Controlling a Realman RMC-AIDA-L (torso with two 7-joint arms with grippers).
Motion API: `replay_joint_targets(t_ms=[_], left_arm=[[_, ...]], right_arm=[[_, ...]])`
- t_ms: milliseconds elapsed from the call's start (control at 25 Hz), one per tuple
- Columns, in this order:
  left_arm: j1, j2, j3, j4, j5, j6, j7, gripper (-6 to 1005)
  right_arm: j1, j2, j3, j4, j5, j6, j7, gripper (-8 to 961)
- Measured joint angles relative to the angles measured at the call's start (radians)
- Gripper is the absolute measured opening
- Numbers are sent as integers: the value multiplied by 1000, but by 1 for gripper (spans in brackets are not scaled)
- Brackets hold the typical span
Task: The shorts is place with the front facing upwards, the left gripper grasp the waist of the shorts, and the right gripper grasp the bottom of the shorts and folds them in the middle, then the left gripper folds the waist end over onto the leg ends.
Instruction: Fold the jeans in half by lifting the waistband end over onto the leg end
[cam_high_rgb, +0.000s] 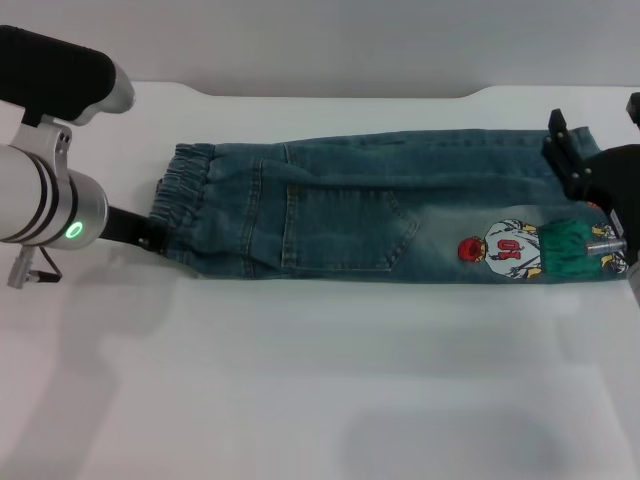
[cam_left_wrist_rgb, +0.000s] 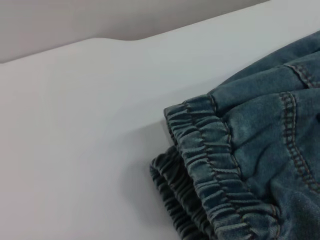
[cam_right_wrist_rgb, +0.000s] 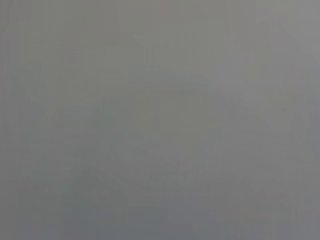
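Observation:
The denim shorts (cam_high_rgb: 350, 215) lie folded lengthwise across the table, a back pocket facing up. Their ruffled waist (cam_high_rgb: 185, 200) is at the left end and shows in the lower right of the left wrist view (cam_left_wrist_rgb: 210, 165), where its two layers lie stacked. My left gripper (cam_high_rgb: 148, 240) touches the near corner of the waist. At the right end, the leg ends (cam_high_rgb: 588, 133) are mostly covered by my right gripper (cam_high_rgb: 585, 185), which sits over them. The right wrist view shows only plain grey.
A cartoon patch (cam_high_rgb: 505, 250) and a green cloth piece (cam_high_rgb: 565, 250) sit on the leg near the right end. The white table (cam_high_rgb: 320, 380) stretches toward me in front of the shorts. Its far edge (cam_high_rgb: 340, 97) runs just behind them.

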Motion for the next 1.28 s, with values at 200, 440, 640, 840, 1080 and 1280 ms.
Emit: replay_joint_targets(t_ms=[200,440,640,840,1080,1280], left_arm=[[15,1,-3,-40,0,-10,0,50],[34,1,-3,-106,2,-29,-2,36],[42,1,-3,-167,5,-52,-7,36],[45,1,-3,-218,8,-83,-10,36],[45,1,-5,-277,17,-134,-10,36],[45,1,-7,-333,25,-170,-8,36]], right_arm=[[9,0,-1,-4,1,25,2,823],[74,4,-3,-49,15,127,9,824],[127,4,-20,-72,58,186,10,823],[130,6,-30,-69,66,182,10,819],[146,7,-31,-110,76,145,57,708],[231,8,-77,-217,81,142,227,444]])
